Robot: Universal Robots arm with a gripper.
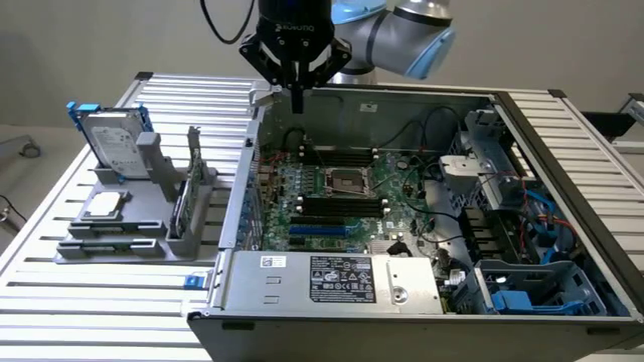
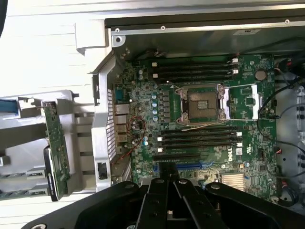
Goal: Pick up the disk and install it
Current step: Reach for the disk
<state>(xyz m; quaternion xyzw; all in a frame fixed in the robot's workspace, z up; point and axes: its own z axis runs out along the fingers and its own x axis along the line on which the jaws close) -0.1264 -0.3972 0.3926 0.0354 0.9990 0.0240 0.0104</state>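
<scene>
disk (image 1: 111,139): lower part is hidden behind the grey holder (image 1: 151,162); its label print is too small to be read. arm (image 1: 403,30) is cut off at 12 o'clock of the exterior view. case (image 1: 403,105) is clipped at 4–5 o'clock. PSU sticker (image 1: 342,275) text can't be resolved.

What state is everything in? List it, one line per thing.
computer case: open, side cover off.
gripper: shut, empty, above the motherboard.
disk: upright in the grey stand, untouched.
chip: lying flat on the stand.
green card: standing on edge in the stand.
</scene>
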